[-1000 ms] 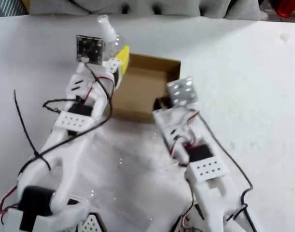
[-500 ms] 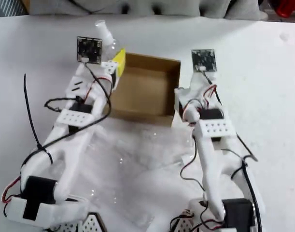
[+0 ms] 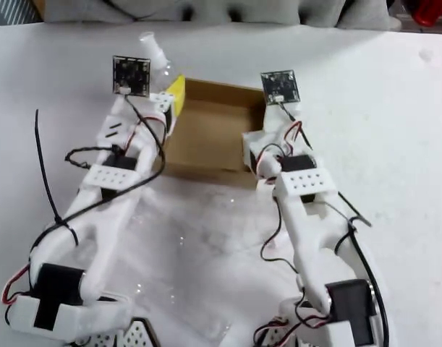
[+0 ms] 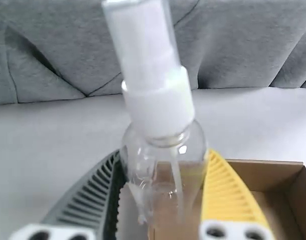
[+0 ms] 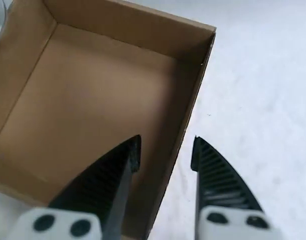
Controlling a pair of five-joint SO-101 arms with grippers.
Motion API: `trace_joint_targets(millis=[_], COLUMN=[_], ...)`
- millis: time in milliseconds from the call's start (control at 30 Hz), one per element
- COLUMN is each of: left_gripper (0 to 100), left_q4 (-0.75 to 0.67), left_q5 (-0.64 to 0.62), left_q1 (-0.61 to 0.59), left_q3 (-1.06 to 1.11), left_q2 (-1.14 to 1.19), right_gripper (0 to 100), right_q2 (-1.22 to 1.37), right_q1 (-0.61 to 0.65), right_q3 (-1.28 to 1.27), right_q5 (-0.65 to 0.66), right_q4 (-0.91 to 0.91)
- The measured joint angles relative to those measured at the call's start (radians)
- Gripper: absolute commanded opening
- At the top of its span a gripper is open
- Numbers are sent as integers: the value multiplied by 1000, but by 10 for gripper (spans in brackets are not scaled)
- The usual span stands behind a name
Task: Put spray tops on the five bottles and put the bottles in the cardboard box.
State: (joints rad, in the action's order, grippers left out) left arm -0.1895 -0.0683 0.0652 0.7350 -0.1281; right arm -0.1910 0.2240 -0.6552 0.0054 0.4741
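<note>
1. One cardboard box [image 3: 210,137], open at the top, on the table between the two arms; brown floor in plain sight in the right wrist view [image 5: 92,100].
2. One clear bottle [image 4: 163,170], clamped at its shoulder by the left gripper [image 4: 163,157], grey finger [image 4: 95,197] on one side and yellow finger [image 4: 225,192] on the other, both pressed against the plastic.
3. White spray top [image 4: 153,85] seated on the bottle's neck, dip tube visible through the clear wall.
4. From the high view, bottle [image 3: 167,72] and left gripper [image 3: 170,94] at the box's far left corner, spray top [image 3: 152,45] pointing away toward the sofa.
5. Right gripper [image 5: 166,147] spread apart and grasping nothing, astride the box's right wall: dark finger [image 5: 112,175] inside the box, the other outside over the table.
6. White table [image 3: 394,108] under everything, with a crinkled clear sheet [image 3: 206,231] lying between the arms on the near side of the box.
7. Grey upholstered sofa [image 4: 243,40] along the table's far edge.
</note>
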Motion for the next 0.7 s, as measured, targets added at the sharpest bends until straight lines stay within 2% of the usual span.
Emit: trace_joint_targets(millis=[533,633,700], left_gripper=[21,21,21], left_q4=[-5,-6,-6], left_q5=[0,0,0], left_q1=[0,0,0], left_q3=[28,32,32], left_q2=[2,2,2], right_gripper=[132,87,40], right_q2=[370,416,428], right_q1=[-18,-20,-20], right_q3=[226,270,315], right_q5=[0,8,66], right_q4=[0,17,72])
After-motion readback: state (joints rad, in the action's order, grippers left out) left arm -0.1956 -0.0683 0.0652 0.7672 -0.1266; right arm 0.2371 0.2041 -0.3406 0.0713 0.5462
